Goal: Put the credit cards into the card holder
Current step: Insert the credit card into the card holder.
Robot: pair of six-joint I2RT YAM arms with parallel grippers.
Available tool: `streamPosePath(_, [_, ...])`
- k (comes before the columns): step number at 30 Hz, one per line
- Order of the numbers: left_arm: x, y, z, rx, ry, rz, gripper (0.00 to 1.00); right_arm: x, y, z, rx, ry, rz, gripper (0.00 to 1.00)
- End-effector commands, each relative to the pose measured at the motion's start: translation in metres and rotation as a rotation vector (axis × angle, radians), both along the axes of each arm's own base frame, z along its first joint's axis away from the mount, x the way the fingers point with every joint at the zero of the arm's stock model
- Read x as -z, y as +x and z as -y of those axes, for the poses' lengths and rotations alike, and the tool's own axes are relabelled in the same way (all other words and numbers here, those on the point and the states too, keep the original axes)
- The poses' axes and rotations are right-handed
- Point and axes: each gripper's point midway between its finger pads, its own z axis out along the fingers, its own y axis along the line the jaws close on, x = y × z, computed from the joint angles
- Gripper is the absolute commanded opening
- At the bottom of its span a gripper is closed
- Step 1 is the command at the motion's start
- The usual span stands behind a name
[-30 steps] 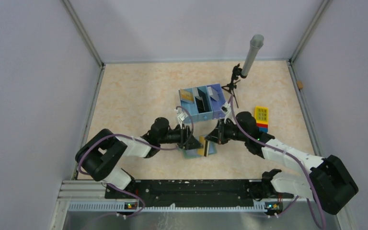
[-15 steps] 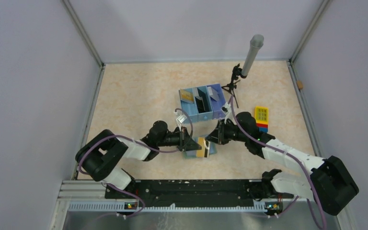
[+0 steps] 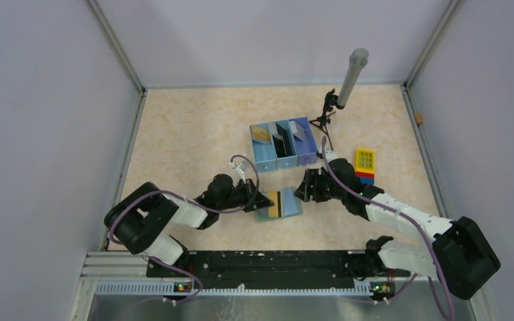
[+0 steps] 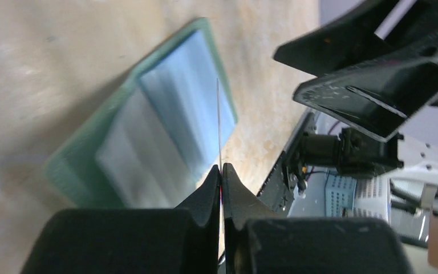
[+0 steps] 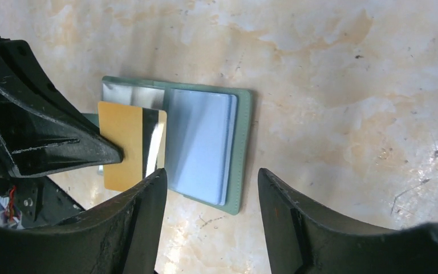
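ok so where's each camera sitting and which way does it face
Top external: above and behind the arms, looking down on the beige marbled table; both whole arms, left gripper and right gripper show.
Left wrist: on the left arm, looking along its shut fingers, which pinch the gold black-striped card edge-on over the open grey-green folding card holder.
Right wrist: on the right arm, looking down between its open fingers at that holder.
Shared: both wrist views show card, holder and the other gripper.
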Motion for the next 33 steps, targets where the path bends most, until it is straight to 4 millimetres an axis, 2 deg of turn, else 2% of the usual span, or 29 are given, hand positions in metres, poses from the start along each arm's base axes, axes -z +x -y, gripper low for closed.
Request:
streamPosePath(1, [0.009,0.018,-0.008,-0.158,0.064,-0.087,0.0,-0.004,0.017,0.005,0.077,-0.025,0.016,0.57])
streamPosePath(11, [0.025,0.021,-0.017,-0.263,0.102,-0.196,0.0,0.016,0.016,0.0,0.079,-0.049,-0.027,0.47])
streamPosePath(17, [0.03,0.021,-0.021,-0.295,0.112,-0.215,0.0,0.023,0.021,-0.01,0.058,-0.035,-0.03,0.44])
streamPosePath(33, [0.03,0.017,-0.01,-0.247,0.074,-0.221,0.0,0.049,0.016,-0.016,0.05,-0.062,-0.094,0.25])
